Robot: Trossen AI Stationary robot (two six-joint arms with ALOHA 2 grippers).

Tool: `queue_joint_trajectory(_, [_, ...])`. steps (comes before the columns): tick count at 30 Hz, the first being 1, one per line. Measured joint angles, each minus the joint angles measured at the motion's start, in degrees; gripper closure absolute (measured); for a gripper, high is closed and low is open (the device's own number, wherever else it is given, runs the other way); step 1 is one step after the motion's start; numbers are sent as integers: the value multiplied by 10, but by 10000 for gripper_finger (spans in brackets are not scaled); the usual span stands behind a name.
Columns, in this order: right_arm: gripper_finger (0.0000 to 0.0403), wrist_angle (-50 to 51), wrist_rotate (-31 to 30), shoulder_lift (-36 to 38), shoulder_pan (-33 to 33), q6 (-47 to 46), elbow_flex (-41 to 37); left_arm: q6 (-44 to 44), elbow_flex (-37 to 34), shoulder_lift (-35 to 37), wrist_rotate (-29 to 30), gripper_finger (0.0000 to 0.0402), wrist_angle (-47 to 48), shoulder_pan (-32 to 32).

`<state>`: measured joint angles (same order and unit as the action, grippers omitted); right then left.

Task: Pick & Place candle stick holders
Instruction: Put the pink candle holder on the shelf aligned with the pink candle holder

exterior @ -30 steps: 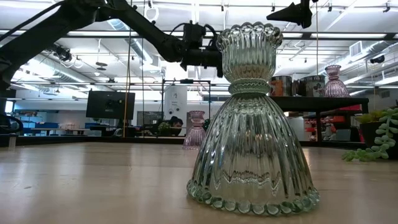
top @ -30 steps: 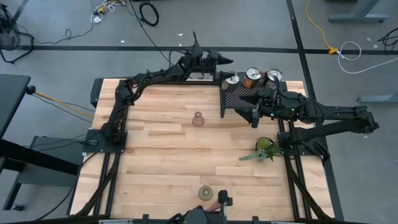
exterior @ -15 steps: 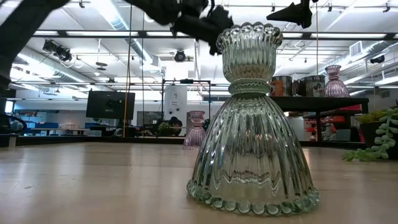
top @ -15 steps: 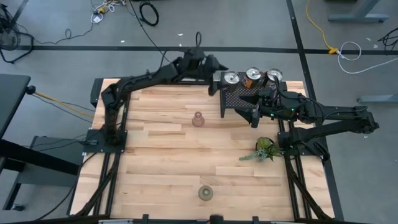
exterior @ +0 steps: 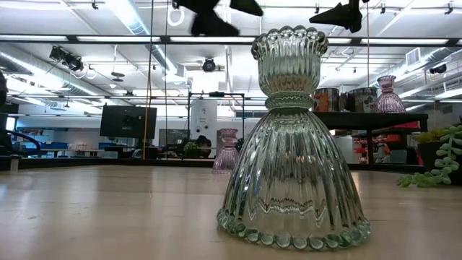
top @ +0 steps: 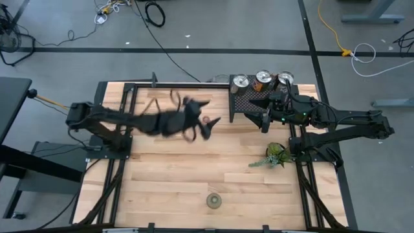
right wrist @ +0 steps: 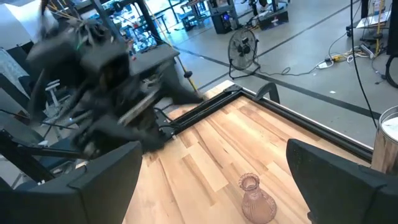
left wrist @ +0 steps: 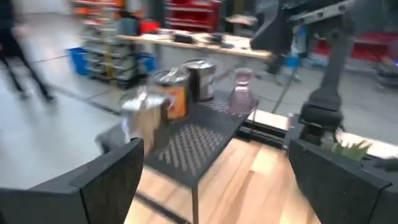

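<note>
Silver cans (top: 262,80): three, on the rack (top: 244,102). Pink glass holders (exterior: 227,150): two. Green holder (top: 214,200): one. Plant sprig (top: 275,155): one. Rack: one.

On your worktop (top: 168,162) the mesh rack (top: 249,102) stands at the far edge, right of the middle. On it you see three metal cans (top: 262,80) in a row along its far side. The right end effector (top: 264,111) hangs over the rack's near part. The left end effector (top: 208,118) is above the middle of the worktop, just left of the rack. The plant sprig (top: 275,155) lies nearer to you, below the rack. One holder (top: 213,200) stands alone near the front edge, in the middle.
</note>
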<state>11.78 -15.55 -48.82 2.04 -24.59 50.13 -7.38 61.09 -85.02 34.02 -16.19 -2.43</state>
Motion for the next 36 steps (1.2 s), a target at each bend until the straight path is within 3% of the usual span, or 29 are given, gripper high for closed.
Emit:
queue_joint_trajectory(3, [7, -1, 0, 0, 0, 0, 0, -25, -54, 3, 127, 3, -55, -60])
queue_joint_trajectory(5, [7, -2, 0, 0, 0, 0, 0, -33, -74, -2, 168, 3, -78, -83])
queue_joint_trajectory(12, [7, -2, 0, 0, 0, 0, 0, -253, -134, -53, 193, 3, -76, -105])
queue_joint_trajectory(15, [7, -4, 0, 0, 0, 0, 0, -286, -140, -87, 212, 3, -73, -101])
queue_joint_trajectory(30, [7, -5, 0, 0, 0, 0, 0, -275, -138, -173, 61, 3, -121, -26])
queue_joint_trajectory(36, [7, -5, 0, 0, 0, 0, 0, -278, -139, -174, 37, 3, -107, -2])
